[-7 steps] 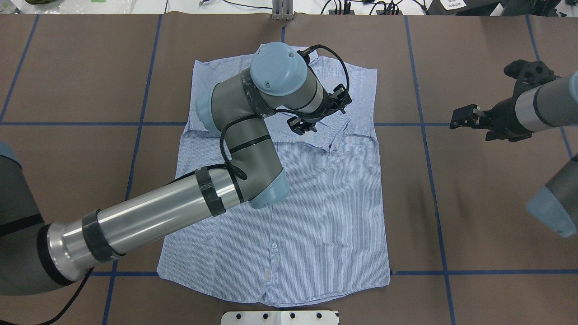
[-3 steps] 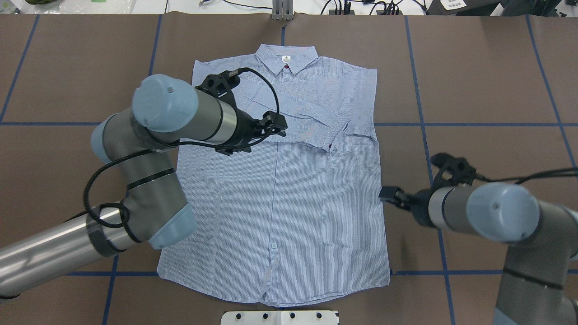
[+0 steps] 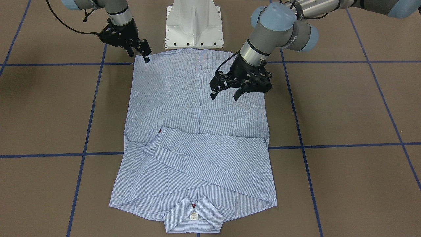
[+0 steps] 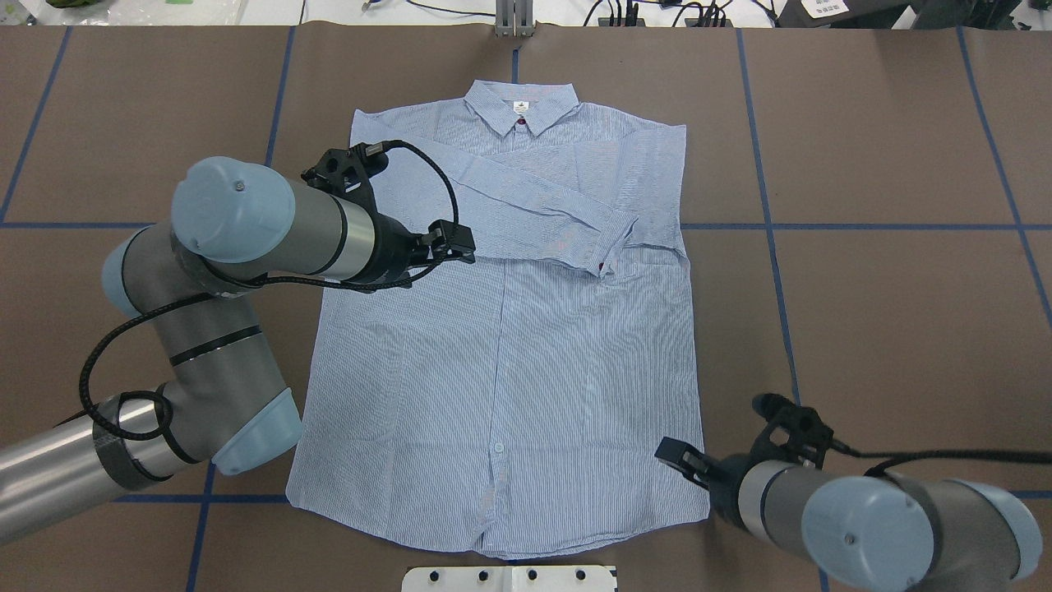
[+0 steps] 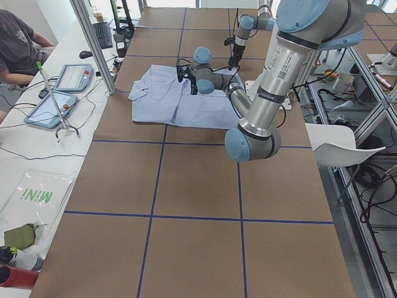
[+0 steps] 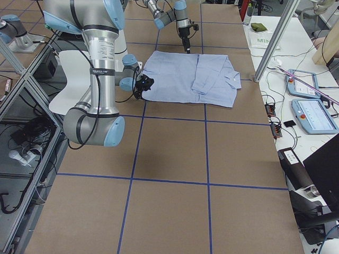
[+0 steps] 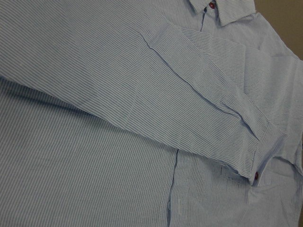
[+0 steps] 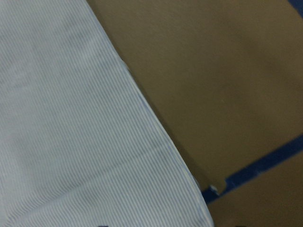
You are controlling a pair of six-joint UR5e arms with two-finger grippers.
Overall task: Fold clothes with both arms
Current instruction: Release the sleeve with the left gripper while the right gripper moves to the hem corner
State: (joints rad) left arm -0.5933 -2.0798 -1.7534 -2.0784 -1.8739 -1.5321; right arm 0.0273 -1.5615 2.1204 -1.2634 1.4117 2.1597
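The light blue striped shirt [image 4: 526,370] lies flat and face up, its collar [image 4: 522,105] at the far side and one sleeve folded across the chest with the cuff [image 4: 612,247] toward my right. My left gripper [image 4: 464,242] hovers open over the shirt's left half below that sleeve; in the front-facing view the left gripper [image 3: 225,96] has its fingers apart and holds nothing. My right gripper [image 4: 667,450] sits at the shirt's near right hem corner. It shows again in the front-facing view as the right gripper [image 3: 144,56], open, at the hem edge.
The white pedestal base [image 3: 194,26] stands just behind the shirt's hem. Blue tape lines [image 4: 768,226] cross the brown table cover. A person [image 5: 18,43] sits at a side desk with tablets [image 5: 59,105], beyond the table's far edge.
My left gripper has drawn back from over the folded cuff toward the shirt's left side. My right arm has swung in from the far right to the near right hem corner. The shirt has not moved.
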